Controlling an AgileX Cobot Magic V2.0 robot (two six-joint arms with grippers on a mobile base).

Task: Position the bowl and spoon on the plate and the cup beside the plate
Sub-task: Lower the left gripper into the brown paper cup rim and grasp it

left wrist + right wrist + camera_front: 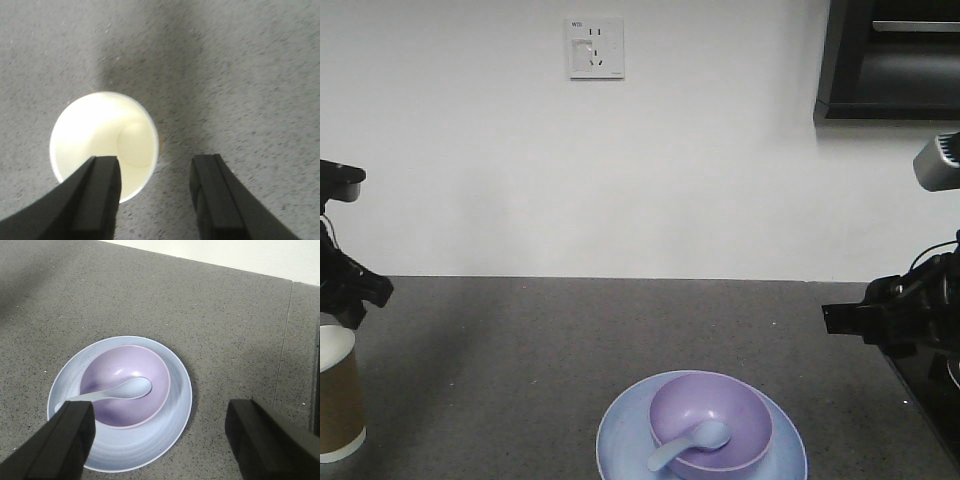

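Left claw (157, 197) hangs spread wide, pointing down over the upright paper cup (100, 135) at the desk's (225, 315) left side. Right claw (160, 432), spread wider, hovers above the spoon (127, 389), which lies in the bowl (107, 371) on the plate (179, 405).

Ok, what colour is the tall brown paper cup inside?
White; the cup shows best in the left wrist view.

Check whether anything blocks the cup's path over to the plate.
Nothing visible does. Only bare countertop lies between the cup and the plate, which holds the bowl and spoon. The left gripper is open above the cup.
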